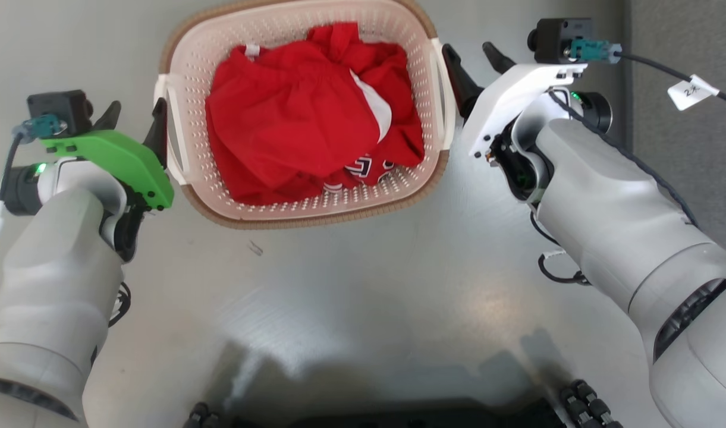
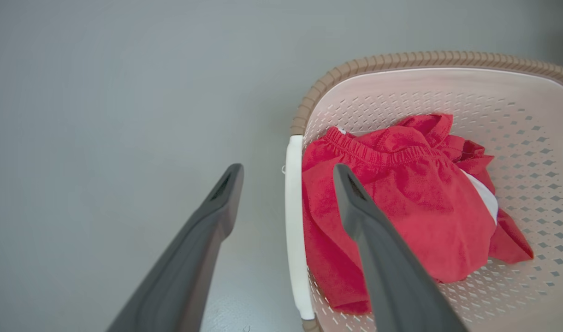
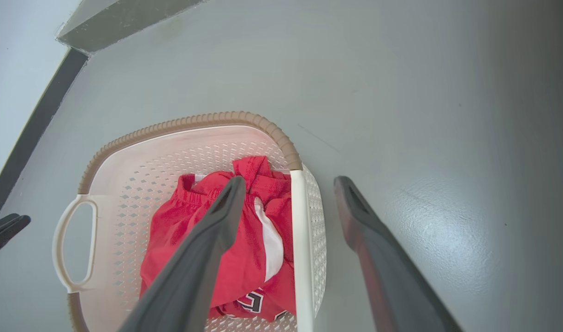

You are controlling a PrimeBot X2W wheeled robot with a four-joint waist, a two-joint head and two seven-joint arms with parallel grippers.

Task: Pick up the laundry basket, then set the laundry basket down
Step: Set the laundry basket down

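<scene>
Grey, glossy floor spreads under everything we see, with a darker grey strip along its right side in the head view.

Our left gripper is spread wide and holds nothing. In the left wrist view the white left handle runs up between its two dark fingers. One finger lies over bare floor outside the basket and the other over the clothing inside. We cannot tell whether either finger touches the handle. A bright green cover sits on that wrist.

Our right gripper is just as wide apart and also empty. In the right wrist view it straddles the white right handle, the inner finger over the garment and the outer finger over the floor. Contact there is again unclear. Its wrist cover is white, and a black cable with a white tag leads off it to the right.

Between the two grippers, the laundry basket appears to rest on the floor, at the top middle of the head view. Its cream walls are perforated and its rim is brown and woven-looking. A crumpled red garment fills it, showing a white panel and some dark lettering near the front wall.

In the right wrist view a dark baseboard runs beyond the basket. The robot's dark base edges the bottom of the head view.
</scene>
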